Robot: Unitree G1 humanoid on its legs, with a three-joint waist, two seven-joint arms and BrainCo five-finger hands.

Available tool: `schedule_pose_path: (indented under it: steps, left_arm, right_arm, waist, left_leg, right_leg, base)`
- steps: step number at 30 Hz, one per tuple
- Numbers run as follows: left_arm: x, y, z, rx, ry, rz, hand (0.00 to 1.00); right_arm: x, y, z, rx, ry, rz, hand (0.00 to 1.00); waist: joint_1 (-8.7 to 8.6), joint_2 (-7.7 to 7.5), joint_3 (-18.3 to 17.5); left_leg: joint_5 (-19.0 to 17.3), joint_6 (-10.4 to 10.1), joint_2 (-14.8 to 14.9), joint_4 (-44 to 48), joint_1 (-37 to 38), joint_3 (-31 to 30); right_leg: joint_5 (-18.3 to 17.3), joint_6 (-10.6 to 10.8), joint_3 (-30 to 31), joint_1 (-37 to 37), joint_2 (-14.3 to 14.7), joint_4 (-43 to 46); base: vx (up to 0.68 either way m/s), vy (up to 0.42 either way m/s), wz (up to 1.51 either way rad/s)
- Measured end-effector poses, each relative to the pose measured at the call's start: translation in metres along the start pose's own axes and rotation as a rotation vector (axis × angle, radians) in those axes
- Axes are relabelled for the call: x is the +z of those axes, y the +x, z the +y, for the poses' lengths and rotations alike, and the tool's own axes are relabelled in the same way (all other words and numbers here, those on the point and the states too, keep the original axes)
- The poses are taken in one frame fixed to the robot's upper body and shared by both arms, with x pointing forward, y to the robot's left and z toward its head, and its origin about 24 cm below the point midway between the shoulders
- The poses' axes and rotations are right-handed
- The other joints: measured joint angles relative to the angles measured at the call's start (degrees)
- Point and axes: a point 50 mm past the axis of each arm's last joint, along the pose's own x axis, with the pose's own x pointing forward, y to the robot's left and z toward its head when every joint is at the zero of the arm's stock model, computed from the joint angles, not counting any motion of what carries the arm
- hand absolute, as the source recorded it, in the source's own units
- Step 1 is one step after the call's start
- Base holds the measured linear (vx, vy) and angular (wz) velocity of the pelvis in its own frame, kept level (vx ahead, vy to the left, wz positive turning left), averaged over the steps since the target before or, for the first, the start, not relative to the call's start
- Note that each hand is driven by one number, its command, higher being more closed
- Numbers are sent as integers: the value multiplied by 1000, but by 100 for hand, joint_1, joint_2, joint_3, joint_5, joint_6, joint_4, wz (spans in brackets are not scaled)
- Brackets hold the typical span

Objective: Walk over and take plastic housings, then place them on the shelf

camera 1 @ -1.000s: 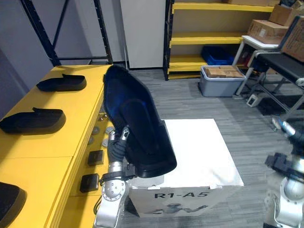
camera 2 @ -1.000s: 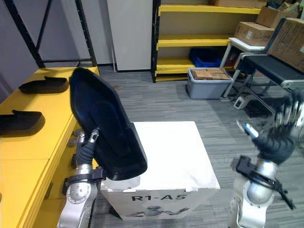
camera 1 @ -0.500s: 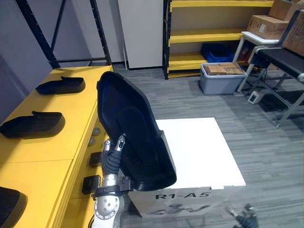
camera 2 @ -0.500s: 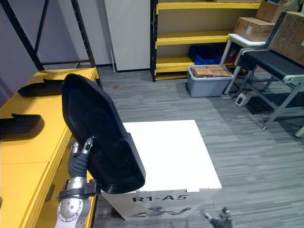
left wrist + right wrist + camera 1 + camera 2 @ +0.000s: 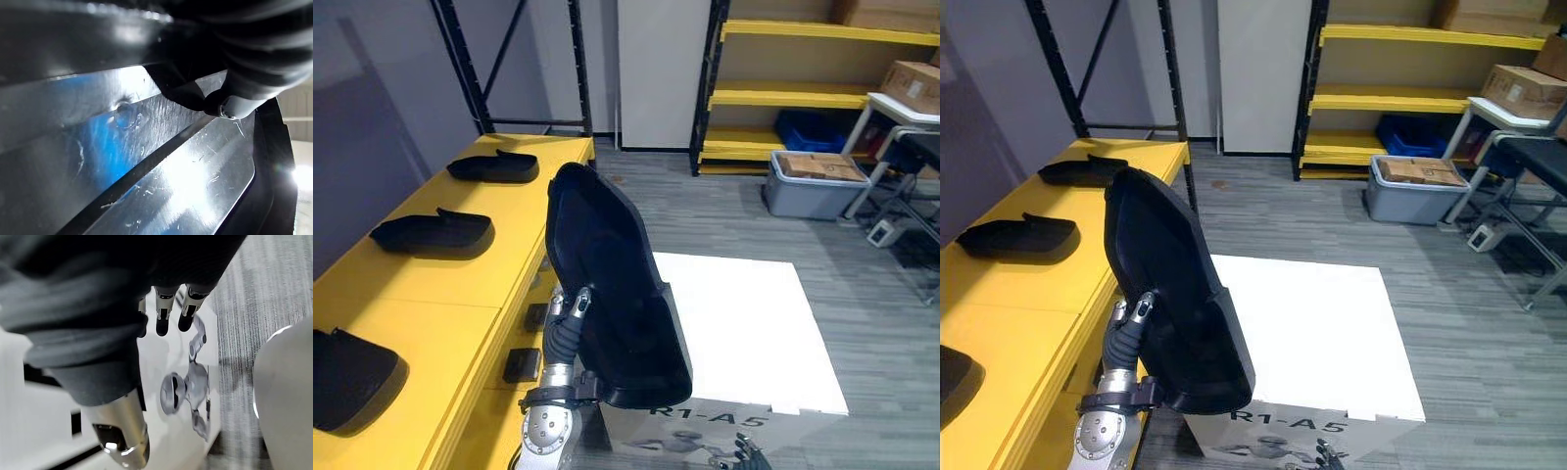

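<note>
Grey plank flooring (image 5: pixel 891 294) is running across the room to yellow racking (image 5: pixel 803 96) at the far wall, with a grey tote (image 5: pixel 813 186) sitting at its foot. A long yellow shelf (image 5: pixel 460 284) is stretching along the left side. A white box (image 5: pixel 744 313) is standing in the middle, just right of the shelf.

A large black plastic housing (image 5: pixel 617 294) is standing tilted over the near left corner of the box, its hollow side facing me. The left hand (image 5: pixel 570 318) is gripping it by its left rim, fingers curled round the edge and pressing into the glossy inner face. Three more housings are lying on the shelf, well apart from each other: one far (image 5: pixel 494 167), one in the middle (image 5: pixel 433 233), one near (image 5: pixel 352 377).

The right hand (image 5: pixel 163 318) is hanging low in front of the box's printed near face, its fingers loosely straight and holding nothing.
</note>
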Motion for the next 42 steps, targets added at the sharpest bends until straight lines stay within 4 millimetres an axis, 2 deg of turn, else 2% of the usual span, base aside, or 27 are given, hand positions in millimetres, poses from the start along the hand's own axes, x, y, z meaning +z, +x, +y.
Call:
schedule_pose_path:
  steps: [2, 4, 5, 7, 9, 10, 12, 13, 14, 15, 17, 20, 21, 22, 23, 24, 25, 26, 27, 29, 30, 32, 33, 34, 36, 39, 42]
  left_arm:
    - [0, 0, 0, -6, 2, 0, 100]
    - [3, 2, -4, -21, -4, -16, 100]
    - [6, 3, -4, -18, -6, -29, 100]
    - [9, 6, -4, -21, -8, -46, 100]
    - [10, 10, -7, -31, -11, -60, 100]
    - [11, 11, -8, -36, -13, -63, 100]
    - [13, 15, -16, -59, -27, -80, 100]
    - [15, 17, -28, -88, -57, -93, 100]
    - [15, 18, -32, -102, -67, -98, 100]
    - [14, 21, -34, -114, -56, -98, 100]
    - [12, 21, -26, -79, -27, -89, 100]
    - [10, 22, -14, -20, 24, -80, 100]
    - [9, 21, -13, -16, 39, -76, 100]
    - [8, 20, -13, -16, 47, -72, 100]
    - [7, 19, -12, -10, 60, -69, 100]
    - [6, 19, -10, 5, 74, -68, 100]
    - [6, 19, -10, 10, 83, -68, 100]
    - [4, 19, -10, 12, 95, -64, 100]
    - [2, 19, -11, 11, 108, -58, 100]
    - [-3, 19, -15, -1, 108, -38, 100]
    - [-3, 18, -17, -9, 106, -35, 100]
    - [-9, 15, -19, 8, 86, -1, 100]
    - [-7, 12, -18, 22, 73, -1, 100]
    - [-6, 11, -17, 26, 73, -6, 100]
    - [-4, 11, -15, 31, 73, -14, 100]
    - [-6, 8, -10, 46, 80, 0, 100]
    - [-5, 8, -3, 74, 90, -2, 100]
  right_arm:
    - [2, 3, 5, 23, -41, 4, 0]
    - [6, 4, 7, 34, -72, -7, 0]
    - [11, 7, 7, 36, -93, -16, 0]
    - [15, 11, 5, 23, -112, -13, 0]
    - [15, 13, -2, -1, -139, 4, 0]
    - [14, 13, -3, -9, -140, 5, 0]
    - [14, 13, -4, -19, -136, 5, 0]
    - [16, 13, -9, -34, -136, -1, 0]
    - [16, 13, -11, -43, -135, 4, 0]
    - [18, 15, -3, -28, -111, -1, 0]
    - [19, 16, 9, -2, -92, -4, 0]
    - [20, 17, 16, 18, -84, -5, 0]
    - [20, 17, 14, 14, -87, -4, 0]
    - [20, 16, 12, 10, -89, -2, 0]
    - [21, 17, 11, 6, -90, -5, 0]
    - [23, 17, 9, 4, -93, -16, 0]
    - [24, 17, 8, 1, -95, -18, 0]
    - [24, 17, 6, -4, -86, -22, 0]
    - [26, 17, 5, -7, -80, -30, 0]
    - [27, 15, 4, -12, -71, -43, 0]
    - [23, 12, 6, -13, -58, -44, 0]
    - [21, 10, 4, -26, -37, -42, 0]
    - [18, 8, 4, -26, -35, -38, 0]
    - [18, 8, 4, -25, -35, -38, 0]
    - [13, 5, 5, -26, -28, -32, 0]
    - [8, 2, 9, -25, -10, -27, 0]
    - [4, 0, 18, -14, 15, -17, 0]
  waist:
    - [47, -56, 75]
    - [129, -41, 212]
    - [119, -62, 331]
    - [105, -46, 410]
    - [83, -78, 443]
    - [43, -77, 439]
    - [-113, -41, 414]
    - [-256, 150, 295]
    - [-277, 222, 240]
    - [-290, 105, 241]
    - [-277, 52, 261]
    - [-178, 24, 333]
    - [-196, 11, 379]
    - [-221, 36, 394]
    - [-267, 78, 416]
    - [-343, 81, 429]
    - [-362, 94, 437]
    - [-421, 98, 437]
    - [-504, 97, 437]
    - [-542, 37, 402]
    - [-526, -145, 351]
    - [-434, -14, 327]
    - [-293, 88, 264]
    - [-269, 93, 260]
    - [-86, 62, 232]
    - [-44, -23, 173]
    - [-16, -231, 211]
  left_leg:
    - [8, -11, -38, 100, -113, -308]
    - [46, -52, -117, 338, -410, -657]
    - [126, -205, -164, 364, -625, -662]
    - [-71, 34, 143, 836, -1077, 619]
    - [-603, 317, 649, 2075, -1277, 2334]
    - [-723, 370, 762, 2330, -1219, 2653]
    - [-932, 340, 1022, 2520, -912, 3377]
    - [-891, 51, 1101, 1985, -700, 3546]
    - [-979, 88, 945, 1684, -678, 3417]
    - [-850, 252, 628, 1427, -721, 3200]
    - [-898, 357, 479, 1390, -692, 3064]
    - [-1000, 512, 241, 1384, -451, 2857]
    - [-1014, 535, 146, 1324, -315, 2681]
    - [-1024, 548, 124, 1271, -256, 2580]
    - [-1055, 583, 108, 1166, -204, 2368]
    - [-1055, 584, 118, 1125, -208, 2168]
    - [-1055, 581, 109, 1106, -199, 2051]
    - [-1053, 575, 94, 1080, -185, 1864]
    - [-1015, 515, 67, 1082, -202, 1624]
    - [-995, 438, -20, 1166, -293, 1269]
    - [-1069, 334, -176, 1363, -401, 1039]
    - [-1137, 222, -50, 1498, -454, 844]
    - [-1156, 188, 110, 1549, -503, 826]
    - [-1161, 178, 158, 1546, -511, 822]
    - [-1168, 123, 267, 1482, -506, 806]
    - [-1152, 92, 236, 1502, -548, 640]
    - [-1112, 33, 152, 1711, -752, 457]
  right_leg:
    - [-17, 2, -315, 83, -31, 3]
    - [-46, 3, -731, 71, -102, 76]
    - [-43, -10, -1071, 56, -189, 100]
    - [-31, -28, -1609, -29, -302, 117]
    - [-19, -6, -2216, 80, -605, 170]
    - [-10, 10, -2388, 154, -690, 171]
    - [44, 104, -2862, 362, -900, 166]
    - [139, 278, -3222, 461, -905, 182]
    - [193, 347, -3361, 456, -902, 166]
    - [332, 281, -3586, 487, -1067, 123]
    - [372, 222, -3599, 545, -1229, 285]
    - [406, 175, -3460, 542, -1835, 1415]
    - [511, 16, -3228, 478, -2060, 1965]
    - [545, -102, -2954, 361, -2137, 2287]
    - [278, -52, -2089, -20, -2021, 2755]
    - [-190, -21, -1218, -377, -1641, 2882]
    - [-360, -7, -816, -520, -1427, 2858]
    - [-568, 71, -66, -791, -982, 2667]
    - [-628, 129, 568, -1020, -601, 2404]
    - [-604, 184, 1435, -1214, -212, 1840]
    - [-248, 320, 1683, -1215, -249, 1291]
    - [-311, 351, 1349, -1024, -229, 1188]
    - [-261, 276, 1153, -899, -126, 977]
    - [-247, 256, 1078, -833, -97, 891]
    - [-165, 206, 946, -635, 11, 620]
    - [-117, 233, 714, -433, -17, 373]
    - [-115, 238, 347, -308, -127, 277]
  base:
    - [-78, -45, 85]
    - [-122, -38, 116]
    - [-181, 10, 146]
    - [-175, 68, 143]
    - [-31, 134, 130]
    - [35, 192, 146]
    - [47, 197, 141]
    - [74, 251, 135]
    - [113, 307, 158]
    - [108, 254, 100]
    - [122, 247, 66]
    - [116, 225, 46]
    - [93, 157, 65]
    - [63, 85, 75]
    - [18, -6, 76]
    - [15, -44, 76]
    - [7, -98, 78]
    - [29, -107, 87]
    - [54, -149, 94]
    - [71, -208, 119]
    - [68, -225, 138]
    - [99, -181, 89]
    - [126, -157, 49]
    - [138, -174, 50]
    - [88, -102, 25]
    - [76, 2, 37]
    - [36, 40, 58]
